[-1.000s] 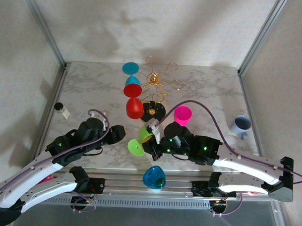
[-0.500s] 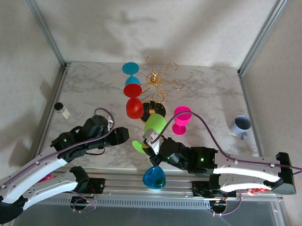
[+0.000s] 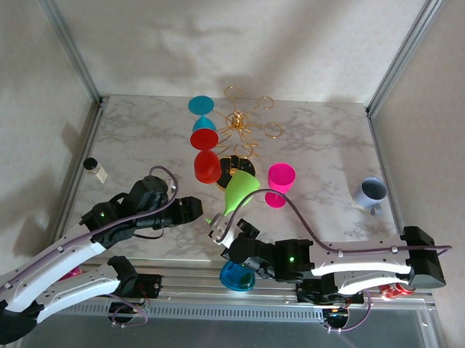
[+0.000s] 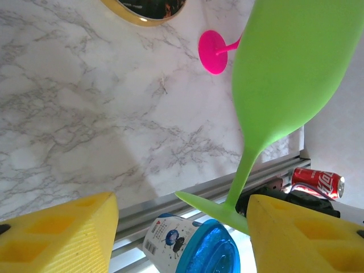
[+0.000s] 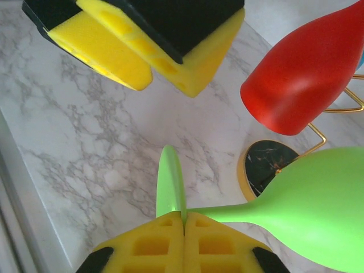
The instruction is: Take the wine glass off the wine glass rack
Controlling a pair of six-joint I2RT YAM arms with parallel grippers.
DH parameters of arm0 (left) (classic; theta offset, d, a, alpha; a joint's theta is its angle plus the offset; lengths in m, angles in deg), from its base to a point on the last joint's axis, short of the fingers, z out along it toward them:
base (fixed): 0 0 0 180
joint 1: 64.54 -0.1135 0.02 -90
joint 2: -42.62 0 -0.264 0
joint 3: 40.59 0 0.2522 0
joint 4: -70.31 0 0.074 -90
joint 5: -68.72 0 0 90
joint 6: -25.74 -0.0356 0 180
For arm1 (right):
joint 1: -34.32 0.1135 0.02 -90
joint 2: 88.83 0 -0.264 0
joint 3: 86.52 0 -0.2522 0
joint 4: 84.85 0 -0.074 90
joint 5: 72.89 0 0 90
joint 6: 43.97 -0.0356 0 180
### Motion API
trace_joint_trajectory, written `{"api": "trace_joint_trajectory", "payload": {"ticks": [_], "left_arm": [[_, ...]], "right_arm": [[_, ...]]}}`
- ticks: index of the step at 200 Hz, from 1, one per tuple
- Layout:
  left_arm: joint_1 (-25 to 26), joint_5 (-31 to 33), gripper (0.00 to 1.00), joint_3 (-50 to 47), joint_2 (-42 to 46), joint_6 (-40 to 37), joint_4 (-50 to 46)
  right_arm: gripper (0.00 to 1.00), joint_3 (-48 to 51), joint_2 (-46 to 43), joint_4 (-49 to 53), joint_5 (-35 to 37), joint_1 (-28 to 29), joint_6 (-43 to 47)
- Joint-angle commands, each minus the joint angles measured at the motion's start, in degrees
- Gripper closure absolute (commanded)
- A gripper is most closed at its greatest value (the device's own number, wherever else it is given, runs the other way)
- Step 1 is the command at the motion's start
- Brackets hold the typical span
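**Visitor:** On that marble-patterned table (image 3: pixel 142 133), how far along is it?

**Onlooker:** Most of the way, I'd say. The wine glass rack (image 3: pixel 240 125) stands at the back, in the middle. The green wine glass (image 3: pixel 241 191) is clear of it, held tilted in front of the rack's black base with its bowl toward the rack and touching none of the wires. My guess is that what's left is finding a free patch of table, setting the glass down and letting go.

**Visitor:** Which arm has it?

**Onlooker:** The right gripper (image 5: pixel 185 227). Its jaws are pinched together on the thin stem, right next to the foot. The left gripper (image 3: pixel 187 209) hovers just beside the glass, jaws standing apart with nothing between them.

**Visitor:** Are there others on the rack?

**Onlooker:** A red glass (image 3: pixel 206 165) and a teal glass (image 3: pixel 201 108) hang on its left side. A pink glass (image 3: pixel 280 179) stands upright on the table, near the green one. A white tub with a blue lid (image 3: pixel 236 275) rests at the near edge by the rail.

**Visitor:** What's it all made of?

**Onlooker:** The rack is thin, shiny gold wire, with loops fanning out from a central post. The glasses look matte and opaque, so plastic is my guess. The green one has a long tulip bowl narrowing to a slim stem and a flat round foot. The gripper pads (image 5: pixel 148 244) are yellow foam with square pockets and look soft.
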Motion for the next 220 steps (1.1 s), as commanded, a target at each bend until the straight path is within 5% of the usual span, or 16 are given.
{"api": "trace_joint_trajectory", "payload": {"ticks": [1,220], "left_arm": [[-0.53,-2.08,0.39,-0.86,-0.98,1.2,1.22],[-0.59,-9.1,0.47,-3.21,-4.95,5.24,12.53]], "right_arm": [[1.0,1.05,1.14,-4.98,7.38,1.5,2.03],[1.0,0.24,11.19,-14.08,20.71,4.62,7.84]]}}
